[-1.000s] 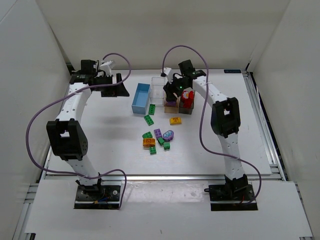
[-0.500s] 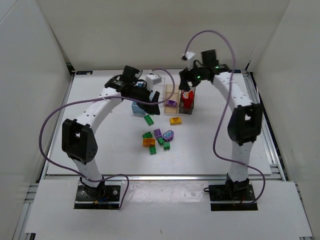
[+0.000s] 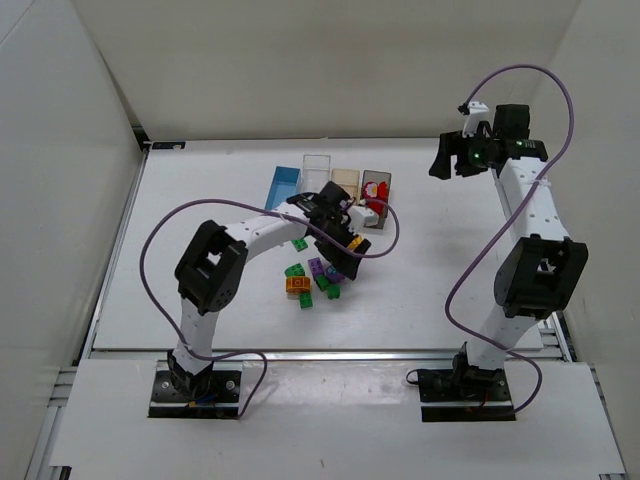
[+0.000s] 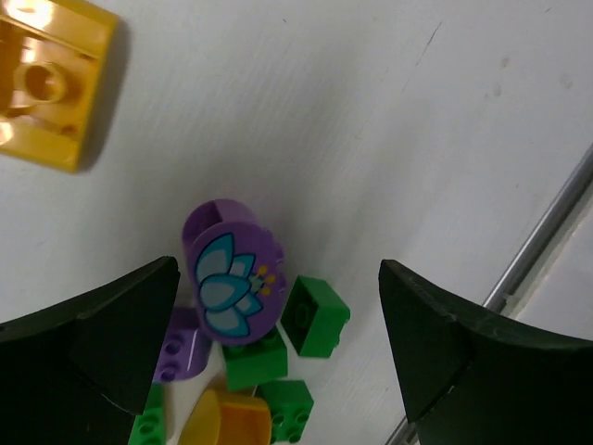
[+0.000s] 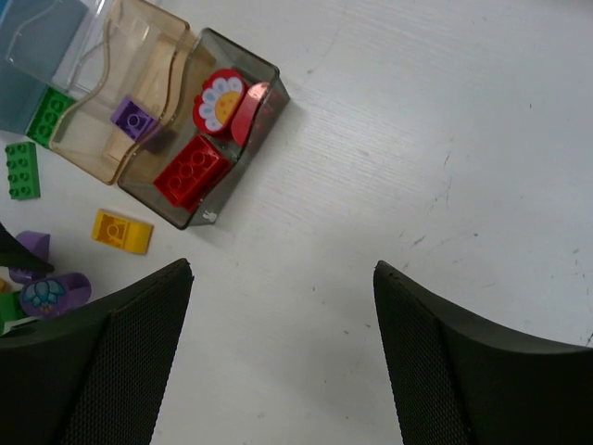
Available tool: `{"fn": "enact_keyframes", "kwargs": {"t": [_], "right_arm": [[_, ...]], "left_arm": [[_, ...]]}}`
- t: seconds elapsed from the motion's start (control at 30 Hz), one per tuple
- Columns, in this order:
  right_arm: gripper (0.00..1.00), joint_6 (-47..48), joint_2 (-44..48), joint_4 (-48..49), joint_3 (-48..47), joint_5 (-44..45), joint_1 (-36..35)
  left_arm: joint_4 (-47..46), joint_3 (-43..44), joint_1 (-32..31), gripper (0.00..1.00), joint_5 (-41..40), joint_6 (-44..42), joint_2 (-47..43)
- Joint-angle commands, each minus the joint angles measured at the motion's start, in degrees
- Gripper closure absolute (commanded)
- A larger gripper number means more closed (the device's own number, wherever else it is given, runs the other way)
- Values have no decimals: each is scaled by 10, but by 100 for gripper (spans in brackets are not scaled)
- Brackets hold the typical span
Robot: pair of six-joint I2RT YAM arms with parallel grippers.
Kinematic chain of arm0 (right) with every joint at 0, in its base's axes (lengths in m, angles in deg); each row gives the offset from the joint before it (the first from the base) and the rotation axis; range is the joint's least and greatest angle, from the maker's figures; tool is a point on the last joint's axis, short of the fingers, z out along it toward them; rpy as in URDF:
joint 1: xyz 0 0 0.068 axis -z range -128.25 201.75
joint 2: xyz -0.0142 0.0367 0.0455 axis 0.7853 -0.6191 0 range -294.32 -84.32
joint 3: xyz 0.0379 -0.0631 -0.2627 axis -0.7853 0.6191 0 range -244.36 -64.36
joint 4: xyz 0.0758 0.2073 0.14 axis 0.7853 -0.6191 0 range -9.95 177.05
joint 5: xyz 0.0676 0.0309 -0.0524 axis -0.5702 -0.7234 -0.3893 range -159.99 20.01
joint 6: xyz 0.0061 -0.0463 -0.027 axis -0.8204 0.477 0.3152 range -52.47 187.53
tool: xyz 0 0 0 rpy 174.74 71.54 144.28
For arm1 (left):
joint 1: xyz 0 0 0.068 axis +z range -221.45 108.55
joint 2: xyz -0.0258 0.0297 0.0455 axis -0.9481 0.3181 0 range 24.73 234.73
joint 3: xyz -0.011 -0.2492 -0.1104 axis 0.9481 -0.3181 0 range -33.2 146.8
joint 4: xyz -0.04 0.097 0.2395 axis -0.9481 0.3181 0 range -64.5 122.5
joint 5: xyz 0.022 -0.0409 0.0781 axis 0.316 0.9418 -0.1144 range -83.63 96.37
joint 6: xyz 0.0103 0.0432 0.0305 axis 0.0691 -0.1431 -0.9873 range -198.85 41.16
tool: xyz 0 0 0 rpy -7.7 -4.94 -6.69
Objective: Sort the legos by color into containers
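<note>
Four bins stand in a row at the far middle of the table [image 3: 200, 220]: light blue bin [image 3: 283, 187], clear bin [image 3: 316, 170], peach-tan bin [image 5: 157, 56], smoky grey bin [image 5: 243, 158], side by side and close-packed. The grey bin holds a red brick [image 5: 190, 171] and a red round piece [image 5: 220, 100] with a daisy print. The peach-tan bin holds one purple brick [image 5: 132, 116]. A green brick [image 5: 42, 113] sits at the near end of the clear bin; whether inside or just outside, cannot tell. Loose on the table in front of the bins: a long green brick [image 5: 20, 170] and an orange-yellow brick [image 5: 122, 232], apart from each other. Nearer the arm bases lies a cluster of legos: a purple round piece [image 4: 232, 283] with a lotus print, green bricks [image 4: 315, 317] touching it, a small purple brick [image 4: 181, 348] just beside it, and an orange brick [image 3: 297, 285] at the cluster's left edge. The left arm is bent low over this cluster. The left gripper [image 4: 278, 278] is spread wide, its fingers [image 4: 111, 334] on either side of the purple round piece, which lies closer to one finger; contact cannot be made out. The right gripper [image 5: 283, 269] is raised high at the far right, well apart from the bins, also spread wide, over bare tabletop.
</note>
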State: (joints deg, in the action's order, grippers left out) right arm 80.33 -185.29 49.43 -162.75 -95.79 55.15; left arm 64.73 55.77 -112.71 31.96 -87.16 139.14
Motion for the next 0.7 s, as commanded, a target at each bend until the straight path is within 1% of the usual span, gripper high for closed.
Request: {"fn": "enact_keyframes", "kwargs": {"t": [0.0,0.13,0.3,0.37,0.43,0.47,0.53,0.57,0.67], "right_arm": [[18,-4,17,-2,7,1,8],[18,-1,13,-3,5,-2,14],[18,-5,2,-1,-1,-7,20],[18,-5,-1,-1,-1,-8,22],[19,-7,-2,1,0,-10,24],[19,-7,-2,1,0,-10,24],[19,-7,-3,6,3,-11,24],[19,-6,-2,6,4,-11,23],[19,-7,-4,12,4,-11,24]], "left_arm": [[-13,-2,-18,1,-23,14,15],[-13,-11,-30,0,-40,17,28],[-13,-44,-33,1,-79,23,27],[-13,-53,-33,3,-93,26,27],[-17,-66,-31,10,-114,25,24],[-21,-70,-30,19,-121,21,20],[-27,-73,-30,32,-144,14,17],[-26,-73,-30,41,-148,2,19],[-34,-72,-26,45,-151,-23,17]]}}
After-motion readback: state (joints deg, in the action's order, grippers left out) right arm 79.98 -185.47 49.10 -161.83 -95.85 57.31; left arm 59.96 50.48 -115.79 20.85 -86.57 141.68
